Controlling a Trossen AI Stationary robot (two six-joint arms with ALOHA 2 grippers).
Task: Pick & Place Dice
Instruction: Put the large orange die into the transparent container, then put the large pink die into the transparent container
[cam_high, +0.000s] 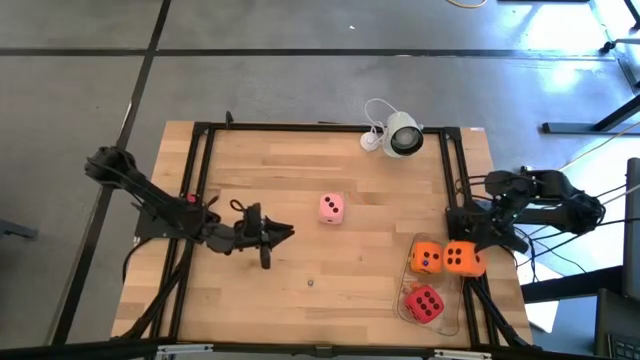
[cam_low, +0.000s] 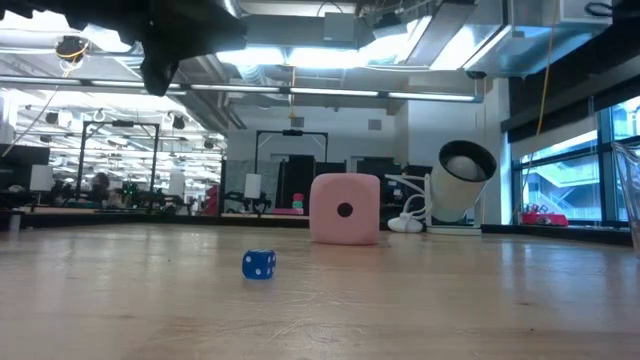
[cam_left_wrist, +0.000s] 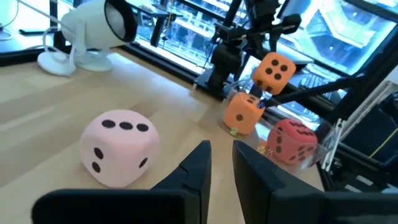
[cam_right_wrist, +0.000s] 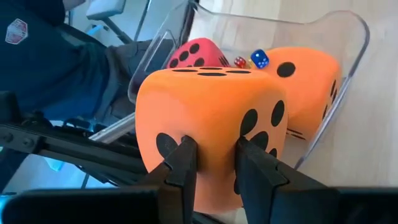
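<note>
At the right edge of the table, my right pincer is pinching one orange die by its lower corner, holding it over the clear container. Inside that container I can see the second orange die and the red die, along with a couple of tiny dice, one blue and one red. So by my reckoning two big dice are in and a third is about to join them.

What remains is the pale pink die, sitting alone near the middle of the table, well apart from the container. My left pincer hangs above the table just beside it, fingers close together and gripping nothing. A small blue die also lies loose on the wood; whether it counts I cannot say. The white lamp stands at the far edge.
</note>
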